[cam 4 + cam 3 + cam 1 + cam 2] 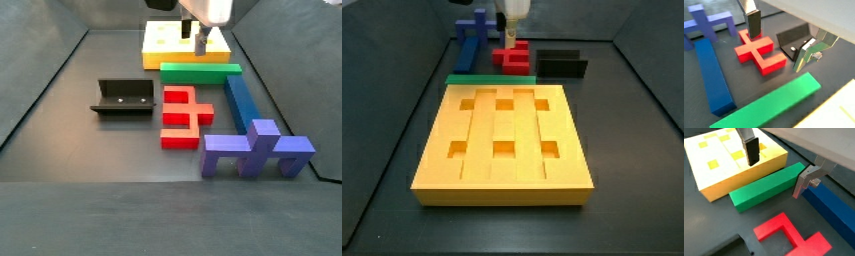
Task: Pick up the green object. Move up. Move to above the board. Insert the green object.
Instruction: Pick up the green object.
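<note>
On the dark bench [629, 140], the biggest piece is the board [502, 145], a yellow-orange slab with six square holes in two rows and lengthwise grooves, lying flat. In a side view it shows behind the other pieces [171, 45]; in a wrist view one corner of it is seen [724, 165].

Against one short edge of the board lies the green object [489, 78], a long plain bar flat on the bench, running along that edge and touching it or very nearly so [767, 185]. It also shows in a side view [201, 70] and in a wrist view [771, 107].

Beside it, running away from the board, lies a long blue bar [245, 100], with a blue-violet cross-shaped piece [257, 148] at its far end. A red block [185, 112] with notched arms lies between the blue bar and the fixture [124, 97], apart from both.

Over the green object hangs the gripper [777, 170], its jaws spread wide with nothing between them. One finger [751, 150] shows over the board's edge and the other [803, 184] over the gap between the green object and the blue bar. In a side view the gripper [201, 40] stands clear above the bar.
</note>
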You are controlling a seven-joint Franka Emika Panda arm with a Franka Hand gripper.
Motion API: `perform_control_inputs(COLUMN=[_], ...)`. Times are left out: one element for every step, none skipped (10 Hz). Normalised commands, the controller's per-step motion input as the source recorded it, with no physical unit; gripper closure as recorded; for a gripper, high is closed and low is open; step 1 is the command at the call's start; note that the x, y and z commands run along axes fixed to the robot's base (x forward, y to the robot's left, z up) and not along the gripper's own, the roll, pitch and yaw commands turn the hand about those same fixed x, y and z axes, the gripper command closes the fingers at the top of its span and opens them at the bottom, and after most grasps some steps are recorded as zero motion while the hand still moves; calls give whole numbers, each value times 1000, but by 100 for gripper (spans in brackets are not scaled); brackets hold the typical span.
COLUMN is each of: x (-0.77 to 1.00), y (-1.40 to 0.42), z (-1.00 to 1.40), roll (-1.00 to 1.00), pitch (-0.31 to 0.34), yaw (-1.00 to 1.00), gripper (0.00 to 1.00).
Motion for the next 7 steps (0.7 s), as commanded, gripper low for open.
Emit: perform_control_inputs(x=[14, -231, -326, -331, -351, -206, -60], y=[0, 0, -331, -389, -289, -77, 0], z=[-31, -403, -494, -574, -603, -474, -343], roll=[0, -154, -87, -60, -86, -29, 0], pitch=[0, 0, 44, 81, 93, 97, 116], yaw=[0, -97, -137, -157, -300, -594, -571], gripper=[0, 0, 0, 0, 0, 0, 0])
